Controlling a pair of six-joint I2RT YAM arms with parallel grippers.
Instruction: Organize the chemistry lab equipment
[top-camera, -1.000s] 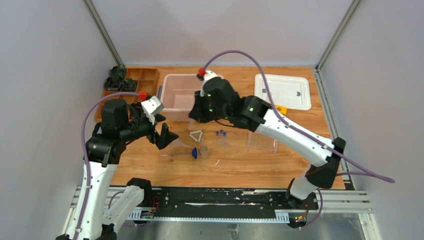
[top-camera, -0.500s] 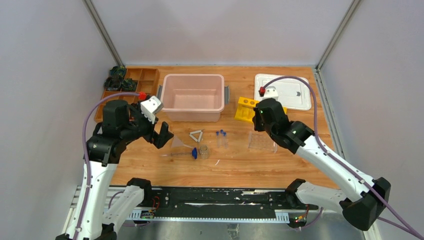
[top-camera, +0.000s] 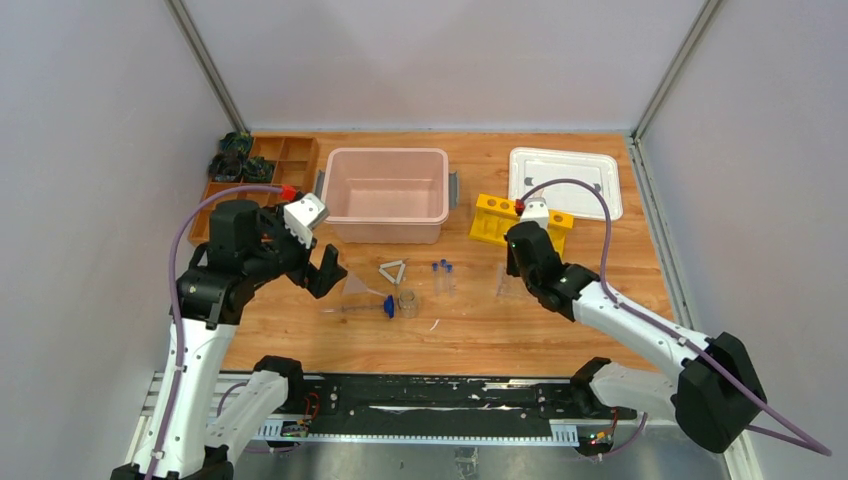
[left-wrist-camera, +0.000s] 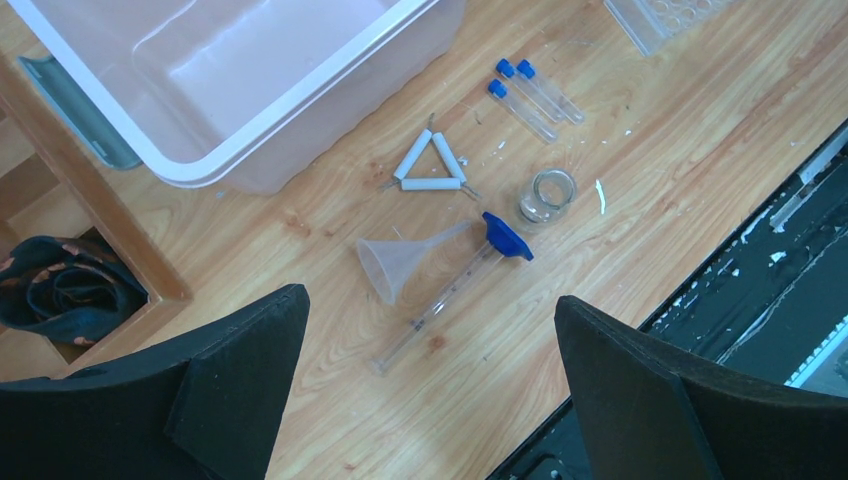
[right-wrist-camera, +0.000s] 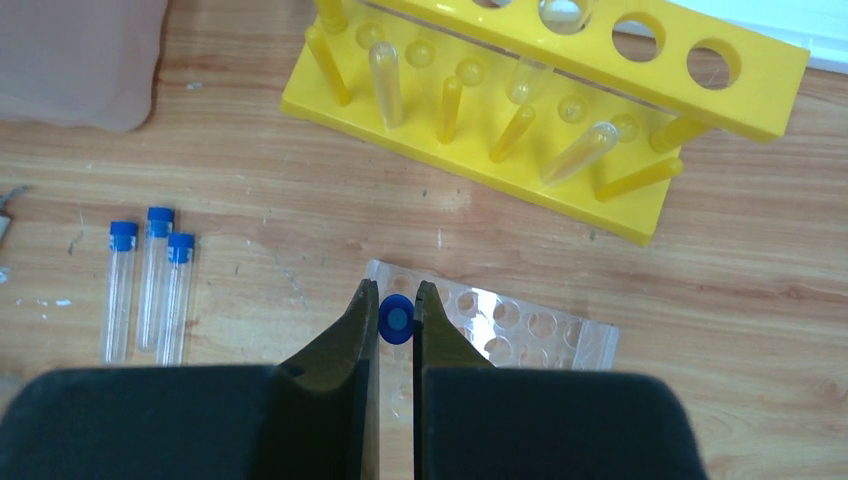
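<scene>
Nearest the bases, the left gripper (left-wrist-camera: 428, 305) hangs wide open and empty above the clear funnel (left-wrist-camera: 400, 262) and the clear glass tube (left-wrist-camera: 440, 300), which lie touching. A careless descent could set the tube rolling into the tiny beaker (left-wrist-camera: 548, 192) just beside its blue foot. The pale triangle (left-wrist-camera: 428, 165) lies just beyond.

The right gripper (right-wrist-camera: 397, 312) is clamped on 1 blue-capped vial (right-wrist-camera: 397, 321), held upright over the left end of the clear vial tray (right-wrist-camera: 505, 330). The tray looks light and unanchored, so a vial lowered off-centre onto a well rim would likely tip, or shove the tray aside. Its visible wells look empty. 3 more vials (right-wrist-camera: 146, 285) lie side by side on the wood to its left.

Further back, the yellow holed rack (right-wrist-camera: 470, 165) holds a few clear tubes, some leaning. The pink bin (top-camera: 385, 232) looks empty. At the far left the brown wooden tray (top-camera: 297, 152) holds dark parts, and a white lid (top-camera: 565, 182) lies far right.
</scene>
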